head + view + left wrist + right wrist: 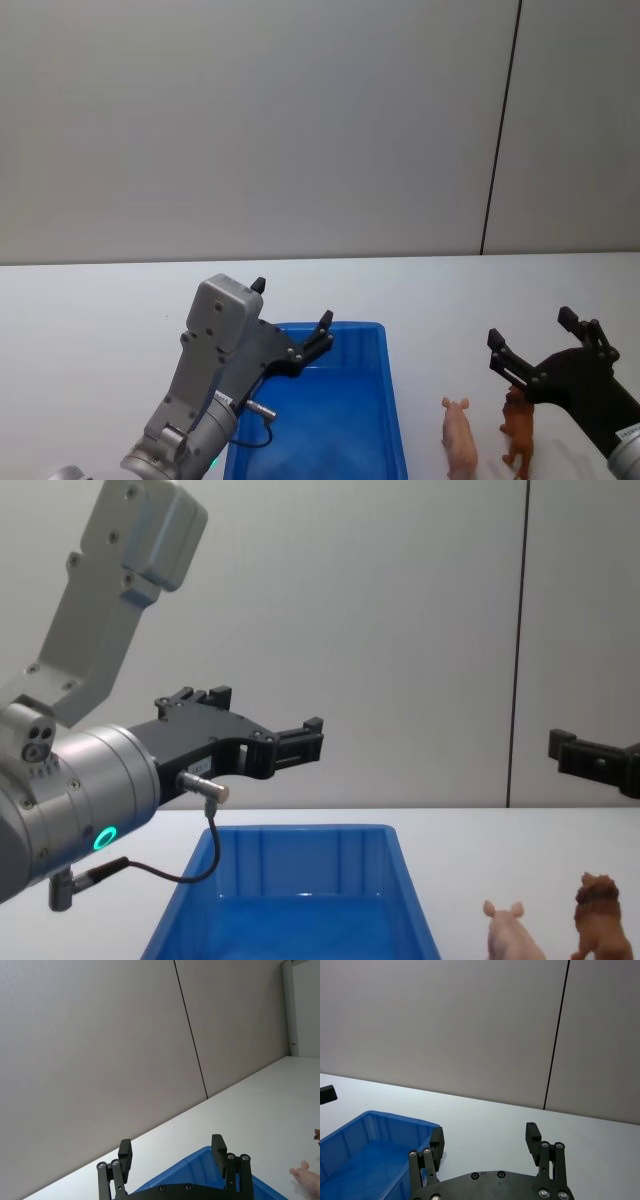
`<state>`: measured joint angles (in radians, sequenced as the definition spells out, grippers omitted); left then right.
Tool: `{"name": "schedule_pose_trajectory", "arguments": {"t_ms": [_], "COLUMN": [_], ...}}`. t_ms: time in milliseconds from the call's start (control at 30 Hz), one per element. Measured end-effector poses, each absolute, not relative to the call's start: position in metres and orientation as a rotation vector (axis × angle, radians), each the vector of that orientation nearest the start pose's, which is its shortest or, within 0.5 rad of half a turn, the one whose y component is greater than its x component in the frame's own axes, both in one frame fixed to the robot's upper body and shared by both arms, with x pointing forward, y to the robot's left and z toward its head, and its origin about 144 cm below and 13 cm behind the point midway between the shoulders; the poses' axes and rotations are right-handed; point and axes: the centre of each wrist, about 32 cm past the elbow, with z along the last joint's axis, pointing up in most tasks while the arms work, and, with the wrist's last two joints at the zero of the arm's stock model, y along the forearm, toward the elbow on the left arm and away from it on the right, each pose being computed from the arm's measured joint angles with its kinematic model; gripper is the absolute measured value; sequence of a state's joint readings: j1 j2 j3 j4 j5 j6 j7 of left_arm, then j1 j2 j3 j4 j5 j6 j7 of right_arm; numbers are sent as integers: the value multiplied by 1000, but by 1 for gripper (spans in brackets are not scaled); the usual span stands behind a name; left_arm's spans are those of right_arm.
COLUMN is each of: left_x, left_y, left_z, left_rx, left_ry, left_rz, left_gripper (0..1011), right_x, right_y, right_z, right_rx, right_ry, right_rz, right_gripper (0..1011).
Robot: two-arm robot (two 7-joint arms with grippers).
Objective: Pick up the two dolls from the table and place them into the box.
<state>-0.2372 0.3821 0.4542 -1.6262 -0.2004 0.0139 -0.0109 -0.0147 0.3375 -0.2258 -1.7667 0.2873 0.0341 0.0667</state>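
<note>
Nearest, on the smooth white bench (100, 310), right of the box (330, 410): pale pink pig (460, 437) and reddish-brown maned lion (518, 432), both moulded plastic, upright, just beside each other, pig closer to the box. Above the lion, right gripper (531, 328): black linked metal with bolt heads, fingers spread apart, holding nothing. Box bright blue plastic, rectangular, with sloping ribbed walls, glossy floor and a rim. Above its left side, left gripper (171, 1146): black, fingers likewise apart and bare, on a grey cylindrical wrist (90, 790) with a green ring light (103, 837). Farthest, matt grey wall panels (300, 120) split by a thin dark seam (500, 130).
</note>
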Motion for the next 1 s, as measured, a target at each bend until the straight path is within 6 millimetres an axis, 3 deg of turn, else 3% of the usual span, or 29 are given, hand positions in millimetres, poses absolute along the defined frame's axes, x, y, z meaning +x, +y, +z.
{"name": "schedule_pose_trajectory", "arguments": {"t_ms": [1000], "left_x": [492], "left_y": [198], "left_z": [1204], "left_rx": [61], "left_ry": [-267], "left_rz": [1124], "left_gripper": [1002], "right_x": [443], "right_y": [-241], "right_z": [1188], "right_rx": [13], "right_ry": [-76], "right_rz": [-1230], "right_gripper": [1001]}}
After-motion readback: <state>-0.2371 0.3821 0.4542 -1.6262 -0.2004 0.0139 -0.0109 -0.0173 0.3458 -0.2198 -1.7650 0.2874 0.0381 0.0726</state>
